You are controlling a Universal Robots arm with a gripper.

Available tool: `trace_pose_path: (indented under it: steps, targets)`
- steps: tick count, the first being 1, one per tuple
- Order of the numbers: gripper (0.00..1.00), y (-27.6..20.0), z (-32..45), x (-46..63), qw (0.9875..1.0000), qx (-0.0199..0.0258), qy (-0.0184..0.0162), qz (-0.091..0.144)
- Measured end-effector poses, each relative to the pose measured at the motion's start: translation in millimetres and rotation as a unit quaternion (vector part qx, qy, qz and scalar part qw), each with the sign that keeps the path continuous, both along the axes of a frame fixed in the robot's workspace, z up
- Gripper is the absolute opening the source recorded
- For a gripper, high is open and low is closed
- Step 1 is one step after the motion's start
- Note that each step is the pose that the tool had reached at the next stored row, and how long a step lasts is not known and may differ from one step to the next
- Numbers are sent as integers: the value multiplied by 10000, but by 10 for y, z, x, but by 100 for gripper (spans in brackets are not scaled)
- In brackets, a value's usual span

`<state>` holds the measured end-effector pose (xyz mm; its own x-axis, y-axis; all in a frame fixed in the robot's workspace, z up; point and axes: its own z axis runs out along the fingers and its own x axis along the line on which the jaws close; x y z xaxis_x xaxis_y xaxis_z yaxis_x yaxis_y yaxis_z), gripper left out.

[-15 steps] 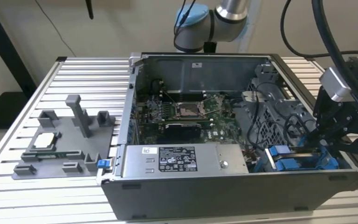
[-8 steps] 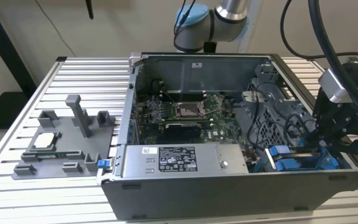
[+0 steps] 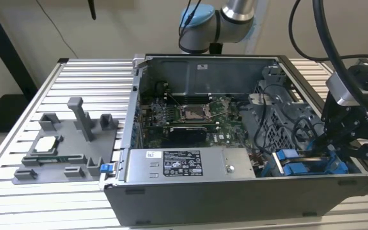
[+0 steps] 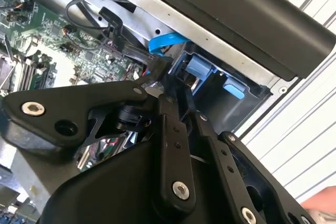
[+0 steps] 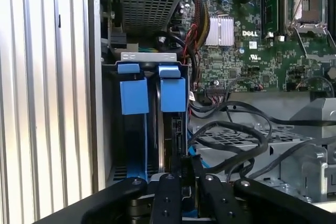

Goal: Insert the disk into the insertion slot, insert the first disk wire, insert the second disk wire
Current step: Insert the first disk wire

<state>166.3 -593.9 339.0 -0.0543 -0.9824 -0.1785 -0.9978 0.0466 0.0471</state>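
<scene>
The disk (image 5: pixel 173 94) stands edge-on in its blue carrier inside the insertion slot (image 5: pixel 148 56), the grey bay at the case's front corner on the exterior view's right (image 3: pixel 312 165). My gripper (image 5: pixel 185 163) hovers at the disk's rear edge. Its black fingers (image 4: pixel 168 124) are drawn close together on a dark connector with a blue disk wire (image 4: pixel 165 41) curving away from it. In the exterior view the gripper (image 3: pixel 334 152) reaches down over the case wall beside the blue rails. The connector's seat on the disk is hidden behind the fingers.
A grey power-supply box (image 3: pixel 190 164) lies beside the bay, with the motherboard (image 3: pixel 190 115) behind it. Black cables (image 5: pixel 231 135) loop over a perforated cage (image 3: pixel 286 115) close to the gripper. A grey fixture tray (image 3: pixel 63 148) sits on the slatted table at the exterior view's left.
</scene>
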Motion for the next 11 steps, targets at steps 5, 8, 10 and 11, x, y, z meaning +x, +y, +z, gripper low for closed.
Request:
trace_pose_path:
  steps: [5,8,10,11]
  targets:
    - [0,0,-7,0,10000,0,0,-86]
    - [0,0,-8,-2,9999,1,0,-109]
    - [0,0,-11,-5,9999,1,0,-115]
    - [0,0,-11,-7,9999,-1,0,-116]
